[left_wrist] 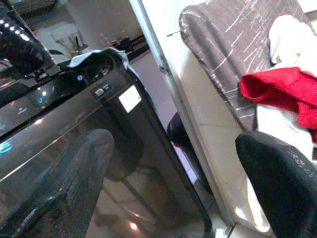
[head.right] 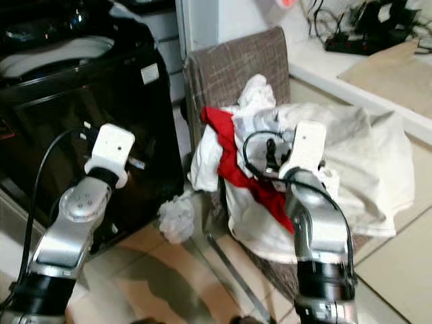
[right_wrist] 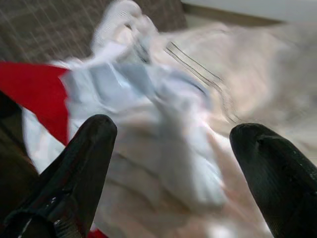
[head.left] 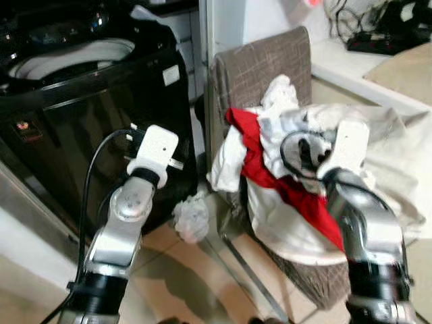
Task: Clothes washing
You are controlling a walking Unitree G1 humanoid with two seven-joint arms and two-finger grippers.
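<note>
The laundry is lying heaped on a grey-brown upholstered chair [head.left: 270,64] that is standing just beside the black top-loading washing machine [head.left: 81,115]. The heap consists of a red garment [head.left: 263,162] draped down the front, a white-and-grey crumpled garment [right_wrist: 148,94] on top, and a large cream sheet [head.left: 398,155] spreading off to the robot's right. This placement is keeping the load within reach of the machine's open top.

The right claw [right_wrist: 173,163] is hovering directly above the white-and-grey garment, its two black fingers [right_wrist: 84,153] spread wide apart and gripping nothing. The spread is judged to be preparation for closing on a fold of cloth; the wrist view is blurred, so contact with the fabric cannot be confirmed.

The left claw [left_wrist: 183,183] is pointing at the gap between the machine's front panel and the chair, fingers apart and empty. It is judged to be standing by, clear of the right arm's working path.

A small white crumpled item [head.left: 191,216] is lying on the tiled floor [head.left: 175,270] between machine and chair; it may need collecting later.
</note>
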